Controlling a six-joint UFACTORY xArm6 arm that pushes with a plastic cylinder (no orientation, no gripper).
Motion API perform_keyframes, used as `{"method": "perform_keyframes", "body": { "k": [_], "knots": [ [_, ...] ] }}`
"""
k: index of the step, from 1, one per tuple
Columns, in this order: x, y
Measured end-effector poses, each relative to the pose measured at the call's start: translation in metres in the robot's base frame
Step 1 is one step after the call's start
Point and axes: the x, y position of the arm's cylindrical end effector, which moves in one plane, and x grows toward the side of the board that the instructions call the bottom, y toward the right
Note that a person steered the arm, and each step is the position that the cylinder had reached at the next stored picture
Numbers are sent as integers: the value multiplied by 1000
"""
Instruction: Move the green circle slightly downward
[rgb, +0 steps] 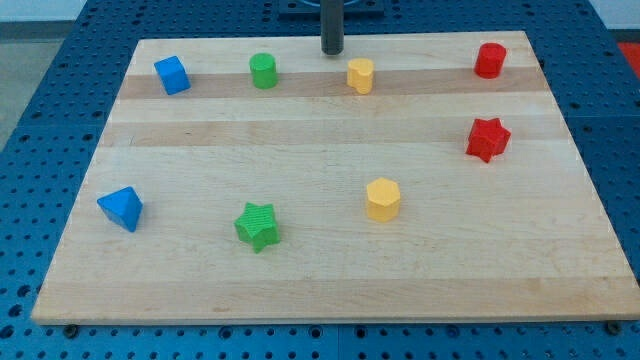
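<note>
The green circle (263, 71) stands near the top edge of the wooden board (320, 260), left of centre. My tip (332, 51) rests at the board's top edge, to the right of the green circle and slightly above it, with a clear gap between them. The tip is just up and left of a yellow block (361, 75). It touches no block.
A blue cube (172, 75) sits top left, a red cylinder (490, 60) top right, a red star (488, 139) at the right. A blue triangle block (122, 208), a green star (258, 226) and a yellow hexagon (382, 199) lie lower down.
</note>
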Motion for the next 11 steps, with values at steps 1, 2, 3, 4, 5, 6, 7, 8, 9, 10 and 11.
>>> {"method": "perform_keyframes", "body": {
  "k": [1, 2, 3, 4, 5, 6, 7, 8, 9, 10, 11],
  "knots": [
    [0, -51],
    [0, -75],
    [-6, -79],
    [18, -76],
    [81, -73],
    [141, -73],
    [202, -73],
    [219, -69],
    [147, -61],
    [86, -57],
    [3, -54]
  ]
}}
